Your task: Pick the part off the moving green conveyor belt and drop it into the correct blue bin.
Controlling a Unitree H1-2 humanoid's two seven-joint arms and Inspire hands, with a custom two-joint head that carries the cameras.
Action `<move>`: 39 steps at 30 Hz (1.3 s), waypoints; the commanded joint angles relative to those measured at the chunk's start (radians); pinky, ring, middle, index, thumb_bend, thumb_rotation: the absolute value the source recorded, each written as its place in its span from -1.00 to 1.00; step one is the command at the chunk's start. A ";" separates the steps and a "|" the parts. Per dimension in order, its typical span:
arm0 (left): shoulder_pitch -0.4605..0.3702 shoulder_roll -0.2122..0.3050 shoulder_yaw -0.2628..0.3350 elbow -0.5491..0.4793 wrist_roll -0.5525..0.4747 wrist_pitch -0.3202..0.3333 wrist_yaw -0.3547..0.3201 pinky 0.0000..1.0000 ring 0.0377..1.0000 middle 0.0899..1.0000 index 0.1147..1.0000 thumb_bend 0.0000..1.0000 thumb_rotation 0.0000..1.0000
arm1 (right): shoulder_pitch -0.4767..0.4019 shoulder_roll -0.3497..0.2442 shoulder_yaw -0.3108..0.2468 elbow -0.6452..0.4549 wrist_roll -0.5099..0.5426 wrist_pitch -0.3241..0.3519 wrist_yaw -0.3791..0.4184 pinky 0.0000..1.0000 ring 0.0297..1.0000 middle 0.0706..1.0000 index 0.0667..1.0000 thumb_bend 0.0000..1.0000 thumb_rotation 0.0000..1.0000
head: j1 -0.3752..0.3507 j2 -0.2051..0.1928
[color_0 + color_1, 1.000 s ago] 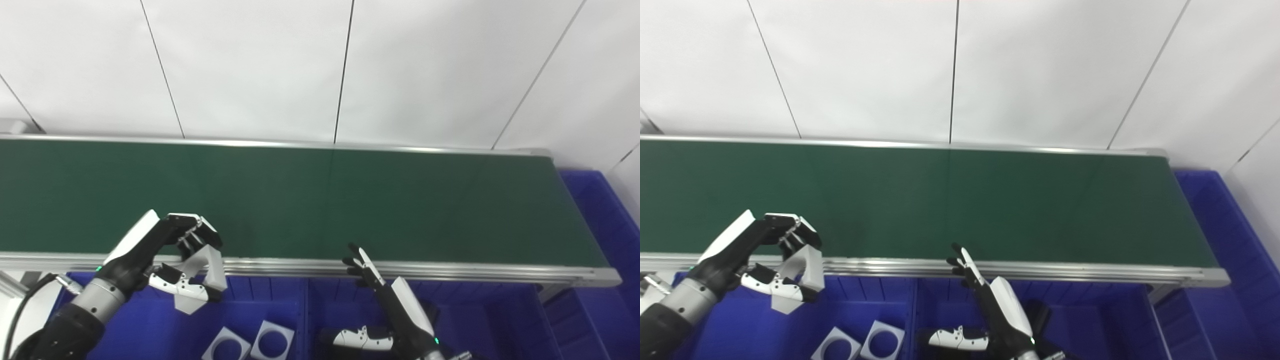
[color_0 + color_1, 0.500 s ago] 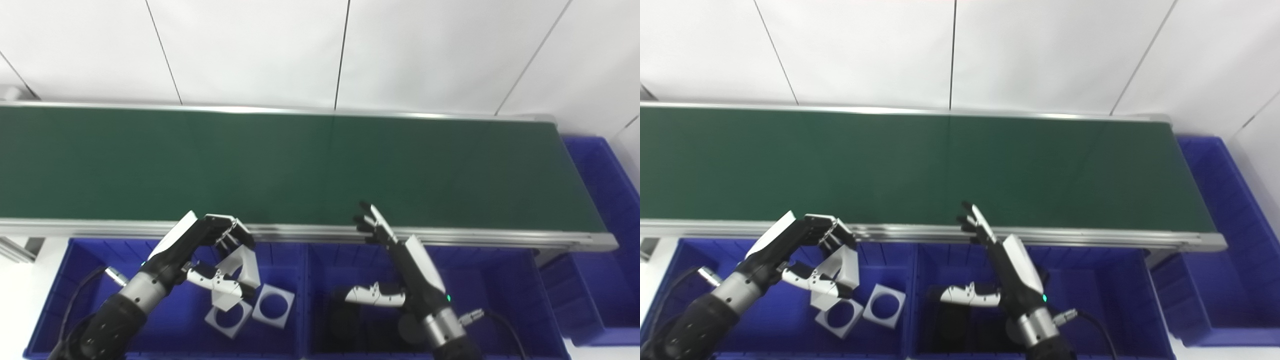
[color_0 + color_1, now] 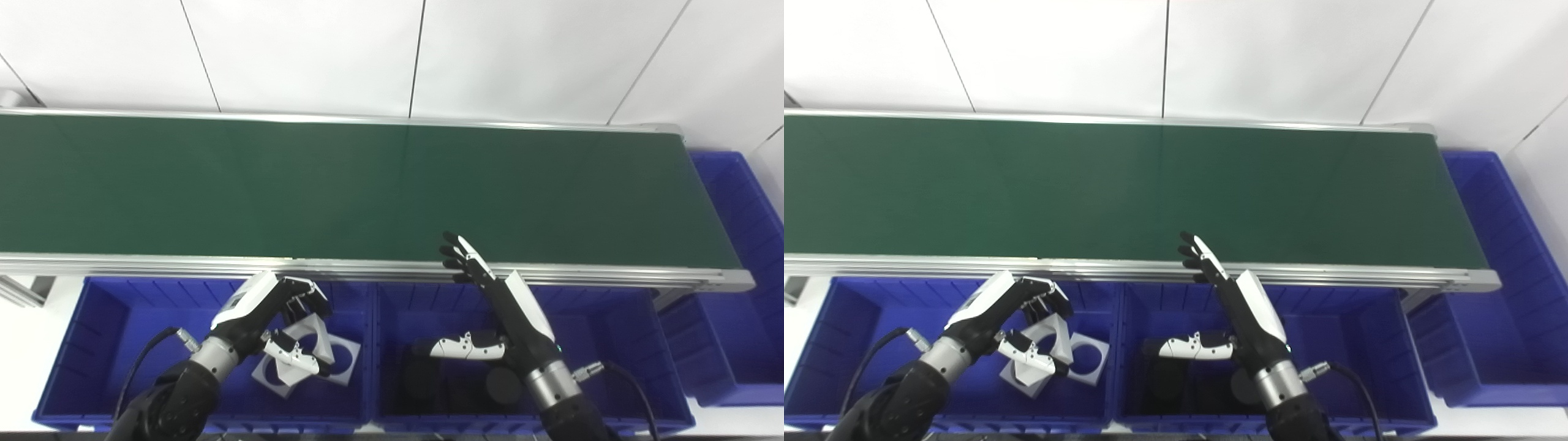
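Note:
The green conveyor belt [image 3: 367, 184] carries no part. My left hand [image 3: 278, 309] is shut on a grey square part with a round hole [image 3: 310, 339], fingers on its top edge and thumb across its lower edge. It holds the part tilted, low inside the left blue bin [image 3: 122, 318], just above two like grey square parts [image 3: 269, 378] [image 3: 346, 362] lying there. My right hand [image 3: 499, 306] is open and empty over the middle blue bin [image 3: 612, 331], fingers stretched up over the belt's near rail.
Dark round parts [image 3: 505, 386] lie in the middle bin under my right hand. A third blue bin [image 3: 735, 233] stands past the belt's right end. The belt's silver near rail [image 3: 153, 263] runs between belt and bins. A white panelled wall is behind.
The camera has tilted down, so the bins show more fully. My left hand has carried the grey part from the belt's near rail down into the left bin. My right hand has stayed open.

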 commanded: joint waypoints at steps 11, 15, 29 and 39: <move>0.027 0.033 0.054 -0.128 -0.110 -0.047 -0.020 0.26 0.50 0.68 0.65 0.89 -0.50 | -0.011 -0.043 0.028 -0.097 -0.028 0.129 0.093 0.40 0.65 0.80 1.00 0.81 -0.33 | -0.075 0.023; 0.043 0.015 0.088 -0.113 -0.231 -0.083 -0.015 0.40 0.59 0.67 0.65 0.95 -0.55 | -0.010 -0.051 0.030 -0.109 -0.017 0.161 0.110 0.39 0.66 0.78 1.00 0.83 -0.38 | -0.049 0.004; 0.061 -0.076 0.158 0.098 -0.537 -0.407 0.013 0.50 0.59 0.64 0.64 0.93 -0.43 | 0.019 -0.063 0.037 -0.067 -0.025 0.117 0.082 0.34 0.65 0.80 1.00 0.81 -0.42 | -0.024 -0.114; 0.086 -0.109 0.188 0.142 -0.533 -0.480 0.047 0.49 0.60 0.66 0.64 0.91 -0.46 | 0.042 -0.049 0.054 -0.022 -0.036 0.073 0.010 0.45 0.70 0.79 0.96 0.73 -0.51 | -0.038 -0.198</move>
